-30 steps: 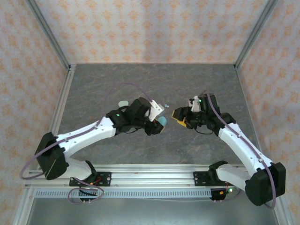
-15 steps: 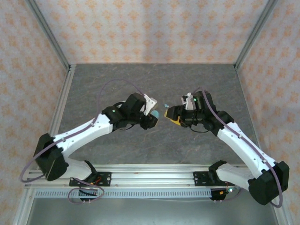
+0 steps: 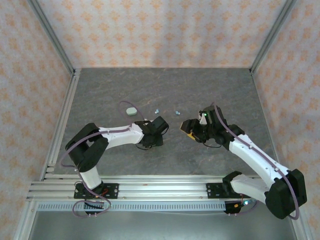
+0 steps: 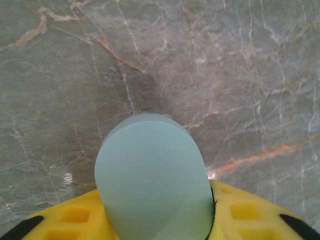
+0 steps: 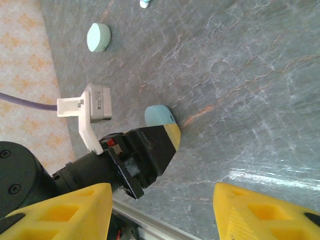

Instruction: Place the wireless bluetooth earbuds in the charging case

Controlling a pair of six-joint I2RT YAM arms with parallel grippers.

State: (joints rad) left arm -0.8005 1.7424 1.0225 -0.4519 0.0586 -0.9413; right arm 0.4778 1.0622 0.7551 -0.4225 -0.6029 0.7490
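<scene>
At the frame's bottom edge, the left fingers [image 4: 75,216] flank the pale teal case [image 4: 150,175] on the table [image 4: 240,75]; I cannot tell if they grip it. The right fingers [image 5: 65,205] are spread and empty.

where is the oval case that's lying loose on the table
Top view: the oval case lies left of centre on the table, just beyond the left arm, with tiny earbuds to its right.

Tiny pale-blue earbuds [image 3: 156,111] lie scattered apart; a closed mint oval charging case [image 3: 131,110] lies to their left
</scene>
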